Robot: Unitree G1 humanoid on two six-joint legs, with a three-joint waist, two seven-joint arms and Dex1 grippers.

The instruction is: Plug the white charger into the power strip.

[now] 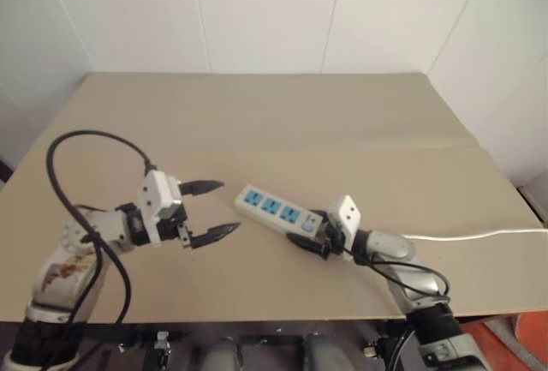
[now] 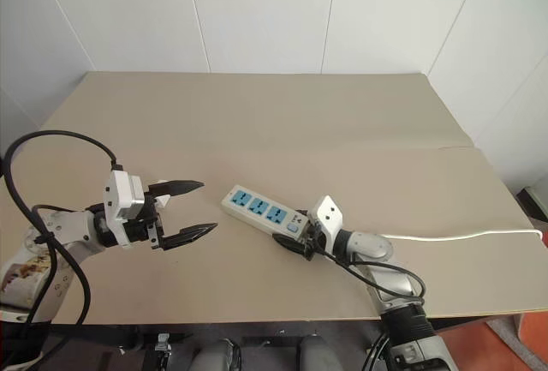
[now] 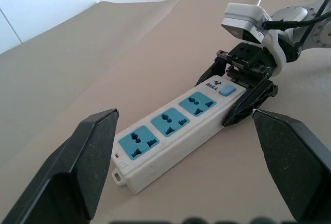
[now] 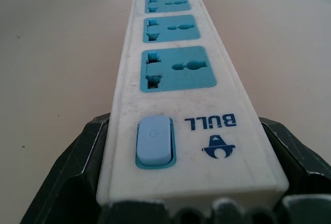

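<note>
While empty left fingers (image 1: 211,211) gape, right fingers (image 1: 312,236) around power strip (image 1: 276,210).

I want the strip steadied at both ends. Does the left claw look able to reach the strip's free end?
Probably yes: the left claw is open and faces the power strip's free end with nothing between them; the right claw is at the switch end.

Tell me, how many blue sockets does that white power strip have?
3, in a row along the power strip on the table: one nearest the free end, one in the middle, one beside the blue switch. All are empty; none appears hidden.
</note>
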